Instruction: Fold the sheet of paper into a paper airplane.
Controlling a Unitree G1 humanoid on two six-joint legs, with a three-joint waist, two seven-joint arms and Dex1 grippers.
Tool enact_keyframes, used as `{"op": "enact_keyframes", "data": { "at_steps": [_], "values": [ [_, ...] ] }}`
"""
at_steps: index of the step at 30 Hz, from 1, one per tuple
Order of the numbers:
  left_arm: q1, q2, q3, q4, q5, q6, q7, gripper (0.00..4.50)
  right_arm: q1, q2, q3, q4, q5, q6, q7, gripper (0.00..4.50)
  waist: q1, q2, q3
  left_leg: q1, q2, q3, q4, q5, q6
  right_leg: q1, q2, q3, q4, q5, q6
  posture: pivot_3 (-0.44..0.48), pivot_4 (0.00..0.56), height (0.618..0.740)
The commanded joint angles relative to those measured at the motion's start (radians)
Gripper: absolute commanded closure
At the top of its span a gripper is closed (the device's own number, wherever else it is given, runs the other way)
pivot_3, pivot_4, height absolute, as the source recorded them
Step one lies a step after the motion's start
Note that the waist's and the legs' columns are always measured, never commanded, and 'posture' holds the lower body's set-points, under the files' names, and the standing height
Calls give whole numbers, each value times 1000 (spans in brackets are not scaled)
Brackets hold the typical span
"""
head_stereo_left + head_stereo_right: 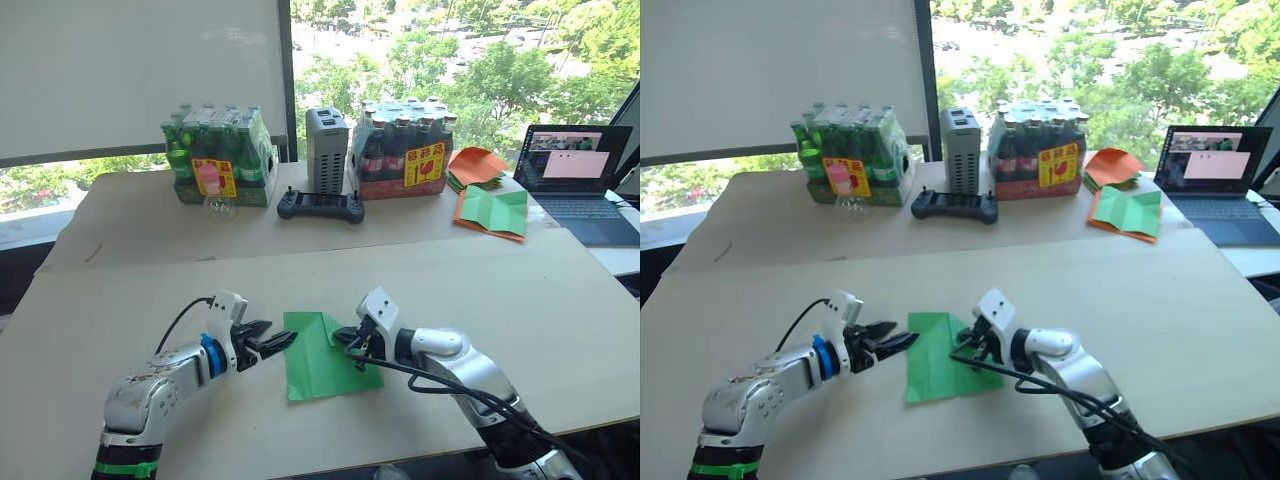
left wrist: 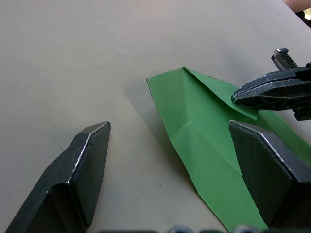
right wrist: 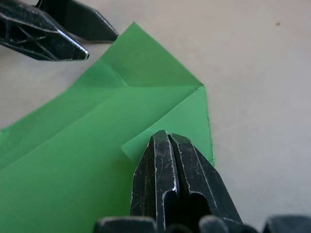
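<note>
Left side first: the left end effector hangs low over the bench with its two black fingers spread apart and nothing between them. Its tips point right, at the left edge of the sheet of paper, and sit right at that edge; I can't say whether they touch it.

The sheet of paper lies flat near the front of the bench, midway between the two arms. Its long axis runs from near to far, tilted a little, and only its far right corner has been folded in; the far left one is still unfolded. The paper is just to the right of the left tips and just to the left of the right ones, so both arms are about equally close, one on each long edge.

On the right, the right end effector has its fingers pressed together, tips down on a folded flap at the far right of the sheet. From the wrist camera it reads as pressing that flap to the bench, not lifting it, though I can't rule out a pinch on the layer.

My guess is that the next fold turns on the right tips pinning that side while the open left fingers work the left edge inward.
</note>
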Motion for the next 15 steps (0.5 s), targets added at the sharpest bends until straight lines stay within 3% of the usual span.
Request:
{"op": "enact_keyframes", "data": {
  "at_steps": [1,9,15],
  "values": [
    [-24,3,-5,1,-16,-23,-1,372,4,-12,1,-16,-11,43,-13,4500,0,0,0,0,0,0,0,0,0,1,0,0,-2,0,0,0,150,735],
    [-31,11,-27,24,-13,-40,-13,372,10,-13,7,-18,-14,87,-29,4500,0,0,0,1,0,0,0,0,0,2,0,0,-3,0,0,0,150,735],
    [-58,-6,-42,35,-5,-59,2,2134,12,-9,8,-27,-10,97,-35,4500,1,0,0,1,0,0,0,0,0,2,0,0,-3,0,0,0,150,735]
  ]
}}
